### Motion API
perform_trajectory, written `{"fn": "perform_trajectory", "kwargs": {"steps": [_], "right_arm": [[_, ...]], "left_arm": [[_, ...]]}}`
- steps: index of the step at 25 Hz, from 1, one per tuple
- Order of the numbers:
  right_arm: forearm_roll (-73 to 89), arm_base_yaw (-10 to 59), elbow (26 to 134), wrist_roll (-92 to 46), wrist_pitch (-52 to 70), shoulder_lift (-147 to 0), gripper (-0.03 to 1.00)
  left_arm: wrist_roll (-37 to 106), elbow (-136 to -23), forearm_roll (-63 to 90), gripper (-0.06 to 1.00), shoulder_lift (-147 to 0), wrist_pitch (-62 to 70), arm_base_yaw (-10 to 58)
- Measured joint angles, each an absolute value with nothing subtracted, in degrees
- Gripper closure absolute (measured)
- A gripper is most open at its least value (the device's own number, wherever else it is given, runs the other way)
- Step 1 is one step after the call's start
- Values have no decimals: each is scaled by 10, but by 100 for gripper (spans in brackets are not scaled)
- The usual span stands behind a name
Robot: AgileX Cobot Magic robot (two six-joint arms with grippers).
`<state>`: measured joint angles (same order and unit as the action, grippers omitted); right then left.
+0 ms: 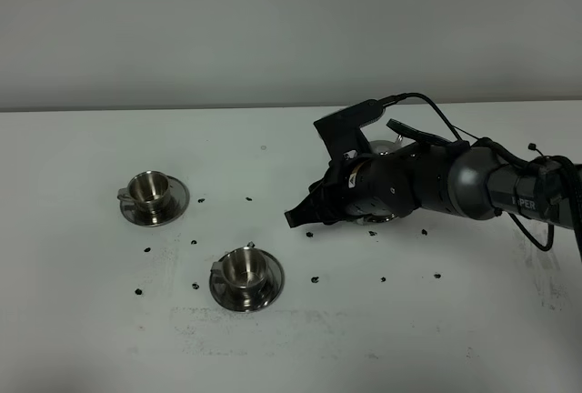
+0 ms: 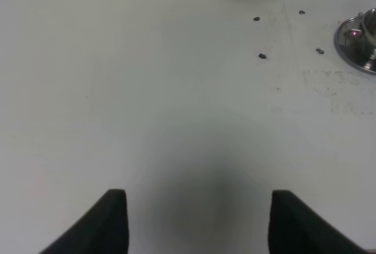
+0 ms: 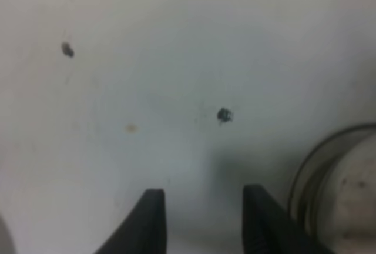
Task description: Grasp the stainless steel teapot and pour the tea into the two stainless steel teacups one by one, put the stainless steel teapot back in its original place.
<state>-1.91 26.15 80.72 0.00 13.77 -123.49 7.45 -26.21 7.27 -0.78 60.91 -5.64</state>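
**A:** High camera first. Where does the risk sit?

**B:** At the stainless steel teapot (image 1: pixel 383 149), about 3 o'clock of centre on the desk (image 1: pixel 91 338). The right arm lies across it, so only slivers of steel show and the handle is hidden. The right tool (image 1: pixel 307 215) pokes out at the pot's 8 o'clock, apparently past it rather than on it. The far teacup (image 1: pixel 153 197) sits at 9 o'clock and the near teacup (image 1: pixel 245 277) at 7 o'clock, both well apart from the arm.

**A:** And the left wrist camera?

**B:** It shows the only sight of the left tool (image 2: pixel 200 221). Its fingers are spread with bare desk between them, and both teacups show at the frame's edge. I see no hazard there.

**A:** Right wrist?

**B:** This view shows what the high camera hides. The fingers are apart and hold nothing. The pot's flared base (image 3: pixel 341 189) lies just beside one finger (image 3: pixel 261 219), outside the gap. Closing now would likely pinch air. A sideways sweep could shove or tip the pot and spill the tea. I can't see the handle in this view either, so lining up on it looks like guesswork.
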Motion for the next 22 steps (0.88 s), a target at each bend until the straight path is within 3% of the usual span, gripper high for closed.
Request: {"fn": "perform_trajectory", "kwargs": {"steps": [22], "right_arm": [[-157,261,807,94,293,-1221,67]], "left_arm": [[74,-262,73,41,-8,609,-56]]}}
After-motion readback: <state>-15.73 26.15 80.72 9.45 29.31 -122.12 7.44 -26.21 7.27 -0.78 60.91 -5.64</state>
